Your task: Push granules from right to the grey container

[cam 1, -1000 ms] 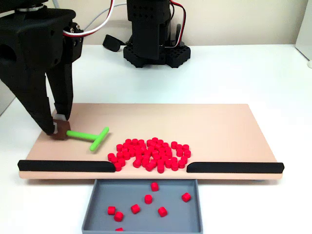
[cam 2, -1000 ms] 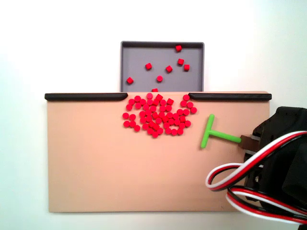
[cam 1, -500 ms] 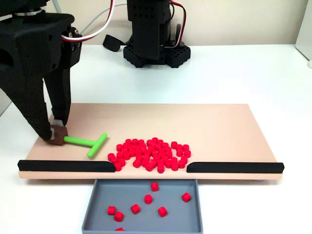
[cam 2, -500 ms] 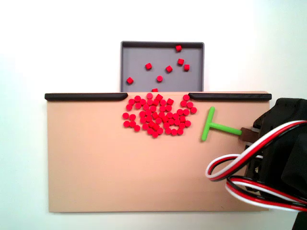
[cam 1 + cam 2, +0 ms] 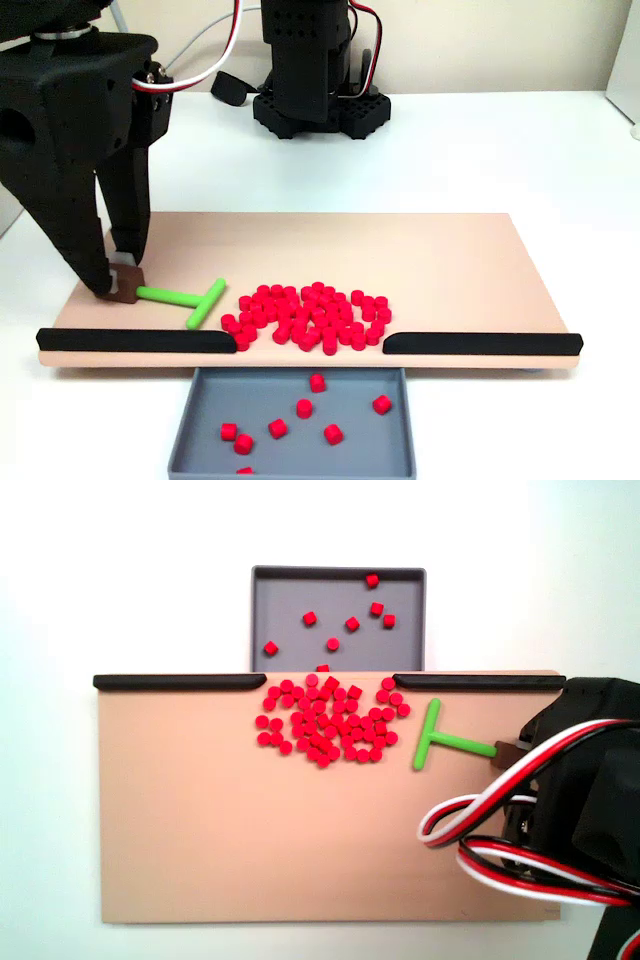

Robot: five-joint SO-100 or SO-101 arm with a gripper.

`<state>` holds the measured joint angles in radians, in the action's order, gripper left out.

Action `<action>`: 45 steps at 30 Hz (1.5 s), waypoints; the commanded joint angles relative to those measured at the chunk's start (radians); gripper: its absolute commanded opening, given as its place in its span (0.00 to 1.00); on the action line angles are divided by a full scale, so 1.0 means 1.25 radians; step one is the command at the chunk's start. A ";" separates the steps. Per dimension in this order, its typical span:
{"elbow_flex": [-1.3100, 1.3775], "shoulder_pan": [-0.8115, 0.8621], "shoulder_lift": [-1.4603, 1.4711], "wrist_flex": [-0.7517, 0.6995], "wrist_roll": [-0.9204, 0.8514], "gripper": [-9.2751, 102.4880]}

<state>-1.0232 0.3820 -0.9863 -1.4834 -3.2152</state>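
Down at the left end of the tan board (image 5: 440,255) in a fixed view, the gripper (image 5: 118,288) has its two black fingers pinched on the small brown block at the end of the green pusher stick (image 5: 185,298). The stick lies flat on the board, its crossbar pointing toward the granules (image 5: 305,314) and stopping just short of them. In the other fixed view the same stick (image 5: 440,740) reaches in from the right, with its crossbar just beside the right edge of the red heap (image 5: 325,720) and close under the right black strip (image 5: 478,681).

Most granules sit bunched on the board at the gap between the two black strips (image 5: 135,340), some right at the board's edge. Past that gap lies the grey container (image 5: 200,420), which holds a handful of scattered pellets. Behind the board, the arm's black base (image 5: 315,105) stands on the white table (image 5: 500,150).
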 commanded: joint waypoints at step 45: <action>0.040 -0.037 0.006 -0.007 -0.133 0.08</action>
<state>-0.9833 0.3467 -0.9587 -1.4880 -3.2152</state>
